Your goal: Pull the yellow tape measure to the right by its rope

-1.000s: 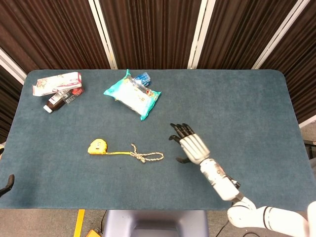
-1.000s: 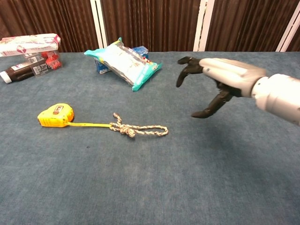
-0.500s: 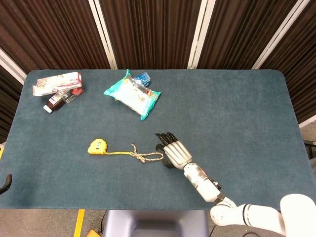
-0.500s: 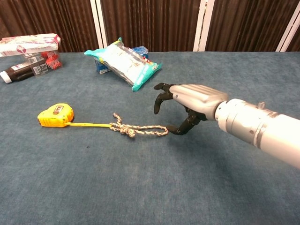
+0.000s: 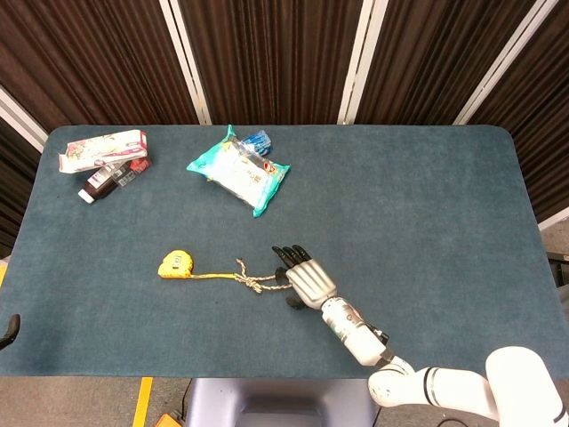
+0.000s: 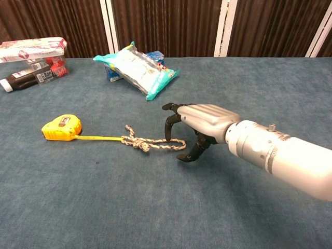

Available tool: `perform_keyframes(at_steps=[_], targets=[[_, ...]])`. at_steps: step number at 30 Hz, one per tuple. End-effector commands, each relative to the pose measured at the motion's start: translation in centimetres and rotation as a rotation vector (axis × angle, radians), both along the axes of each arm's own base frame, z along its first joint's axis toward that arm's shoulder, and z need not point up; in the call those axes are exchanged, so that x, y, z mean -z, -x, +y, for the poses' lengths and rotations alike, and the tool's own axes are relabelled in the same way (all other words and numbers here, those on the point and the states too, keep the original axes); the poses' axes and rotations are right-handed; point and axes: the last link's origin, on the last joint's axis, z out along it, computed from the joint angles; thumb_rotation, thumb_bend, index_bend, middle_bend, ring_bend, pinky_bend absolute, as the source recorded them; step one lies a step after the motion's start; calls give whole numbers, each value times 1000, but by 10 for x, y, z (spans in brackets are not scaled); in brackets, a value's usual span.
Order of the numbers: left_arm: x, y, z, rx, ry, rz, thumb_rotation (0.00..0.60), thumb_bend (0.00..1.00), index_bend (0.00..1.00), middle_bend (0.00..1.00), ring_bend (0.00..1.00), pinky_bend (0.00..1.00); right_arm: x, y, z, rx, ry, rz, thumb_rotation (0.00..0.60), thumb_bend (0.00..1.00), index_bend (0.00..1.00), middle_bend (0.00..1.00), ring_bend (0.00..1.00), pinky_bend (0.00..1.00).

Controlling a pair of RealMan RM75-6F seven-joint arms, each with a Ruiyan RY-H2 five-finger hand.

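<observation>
Left of centre on the table (image 5: 418, 196), toward the near edge, sits the yellow tape measure (image 5: 176, 264), short yellow tape out to its right, ending in a knotted rope (image 5: 263, 283) whose loop trails further right. Tape measure looks unmoved, rope slack.

Right hand (image 5: 301, 277) is over the rope's right end. Chest view: fingertips (image 6: 168, 138) come down on the far side of the loop, thumb below on the near side, so the loop end lies between them. Fingers apart, nothing pinched yet; can't confirm whether the tips touch the rope. Left hand just shows a finger at the left edge of the head view.

Progress, my read: approach done, grasp not closed, pull not started. Left to do: close on the loop end, then drag right until the rope goes taut and the tape measure follows.

Versus a second ago: hand was well to the right of the rope and higher, fingers spread. Half a second ago it was just beside the loop end. Now it has shifted further left and lower to straddle the loop. Rope and tape measure same place in all frames.

Far side: teal wipes pack (image 5: 238, 172) near centre, white box (image 5: 102, 149) and dark bottle (image 5: 98, 184) at far left. All well apart from the work.
</observation>
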Motion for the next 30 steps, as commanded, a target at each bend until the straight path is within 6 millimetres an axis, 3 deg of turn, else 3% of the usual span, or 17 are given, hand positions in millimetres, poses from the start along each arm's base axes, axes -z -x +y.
perform_keyframes(at_steps=[1, 12, 21, 30], targets=[[0, 0, 0, -1, 1, -1, 600, 413, 81, 0, 0, 158, 3, -1, 0, -2, -2, 5, 600, 382, 527, 38, 14, 0], [0, 1, -1, 1, -1, -3, 600, 413, 81, 0, 0, 169, 10, 0, -4, 6, 8, 24, 600, 381, 534, 38, 14, 0], [0, 0, 0, 4, 0, -7, 600, 413, 81, 0, 0, 190, 14, -2, -6, 14, 19, 3, 600, 444, 680, 71, 44, 0], [-1, 0, -1, 12, -1, -9, 600, 413, 81, 0, 0, 207, 16, -2, -6, 15, 25, 10, 600, 459, 731, 83, 54, 0]])
